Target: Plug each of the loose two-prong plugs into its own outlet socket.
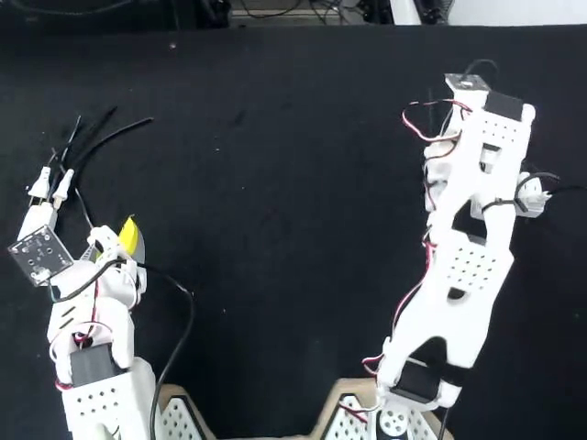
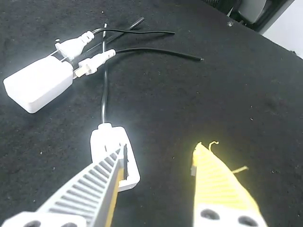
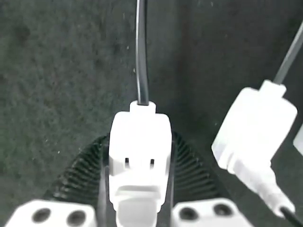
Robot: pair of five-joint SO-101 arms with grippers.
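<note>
**Two-arm rig on a black-covered bench (image 1: 275, 183).** Near the left edge, the left gripper (image 2: 161, 150) stood released, its grey finger (image 2: 90, 189) and yellow finger (image 2: 218, 184) spread wide. The grey tip overlapped a small white corded socket (image 2: 106, 142) lying flat on the bench, and nothing lay between the fingers. Farther along the same edge lay a white outlet block (image 2: 35, 85). Two white two-prong plugs (image 2: 94, 61) rested side by side at the block's far end, their black leads (image 2: 151, 49) fanning toward the back of the bench; whether any prong was seated could not be told. Toward the right edge, the right arm (image 1: 468, 266) stretched away from its base. The right gripper (image 3: 139, 142) was clenched on a white two-slot socket (image 3: 137, 127), slots facing the camera, with its black cord (image 3: 142, 47) running straight off. A second white connector (image 3: 253, 132) lay just beside it, apart.
</note>
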